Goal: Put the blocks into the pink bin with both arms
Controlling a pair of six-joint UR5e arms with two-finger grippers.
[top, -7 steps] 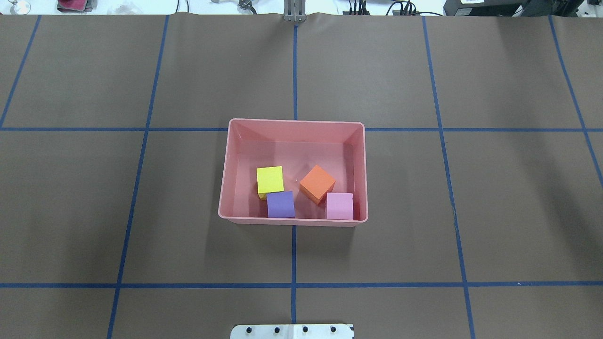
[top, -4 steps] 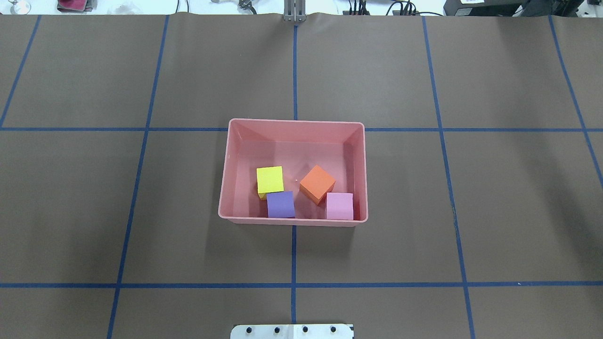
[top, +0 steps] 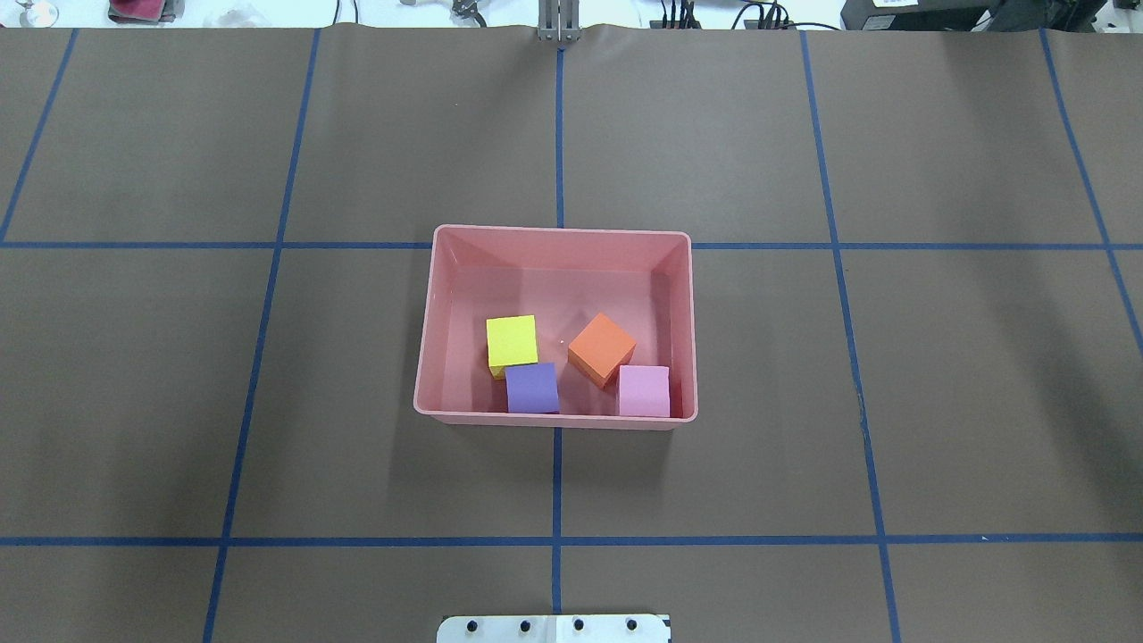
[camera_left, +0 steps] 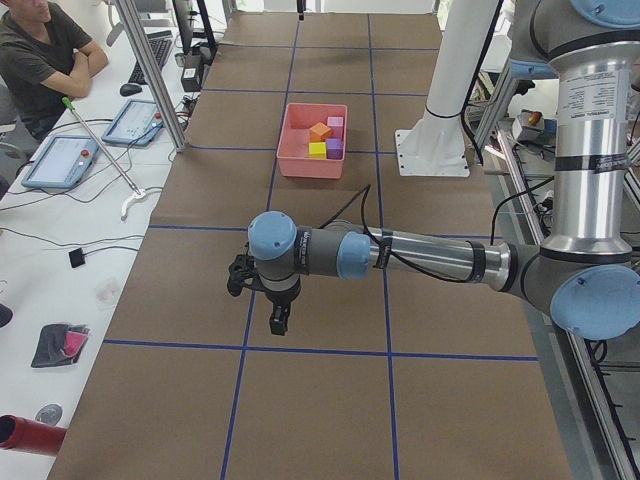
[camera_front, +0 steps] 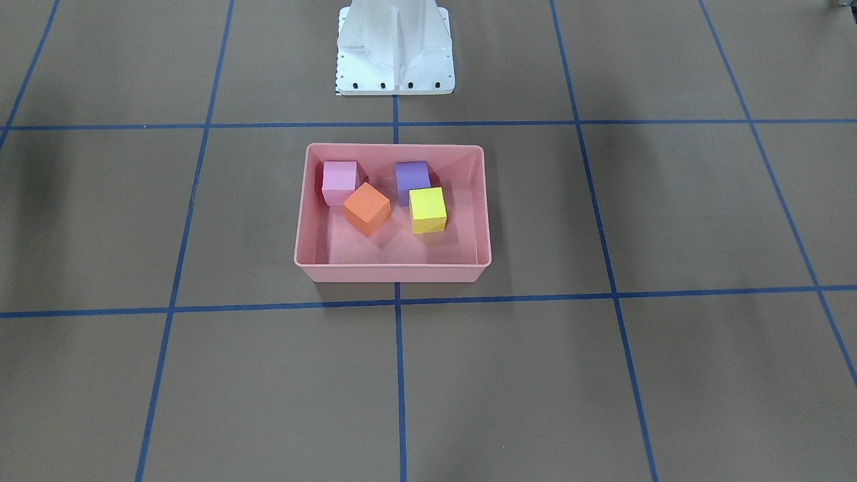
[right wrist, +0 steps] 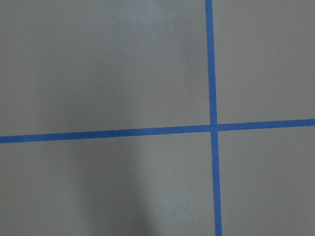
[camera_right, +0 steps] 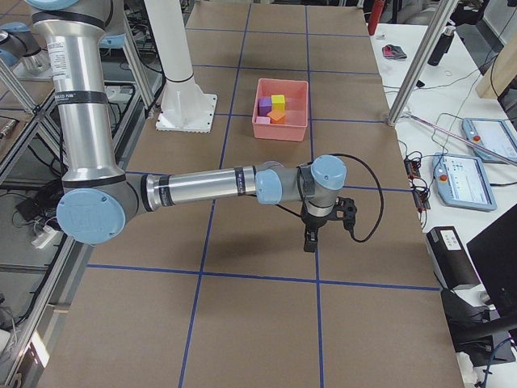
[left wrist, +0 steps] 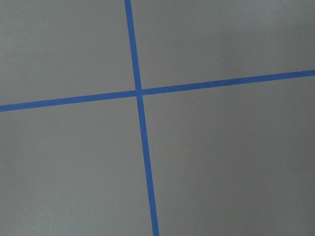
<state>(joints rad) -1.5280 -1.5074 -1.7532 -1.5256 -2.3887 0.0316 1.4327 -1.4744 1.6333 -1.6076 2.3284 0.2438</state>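
The pink bin (top: 561, 230) stands at the table's middle; it also shows in the front view (camera_front: 392, 273). All the blocks lie inside it: yellow-green (top: 512, 342), purple (top: 532, 388), orange (top: 602, 348) and light pink (top: 644, 391). The purple and light pink ones sit against the bin's wall nearest the robot. My left gripper (camera_left: 278, 322) hangs high over bare table far from the bin, toward the table's left end. My right gripper (camera_right: 310, 240) does the same toward the right end. Both show only in the side views, so I cannot tell whether they are open or shut. Both wrist views show only brown table and blue tape.
The white pedestal base (camera_front: 395, 50) stands just behind the bin on the robot's side. Blue tape lines (top: 556, 540) grid the brown table. A seated operator (camera_left: 40, 55) and tablets (camera_left: 62, 160) are at a side bench.
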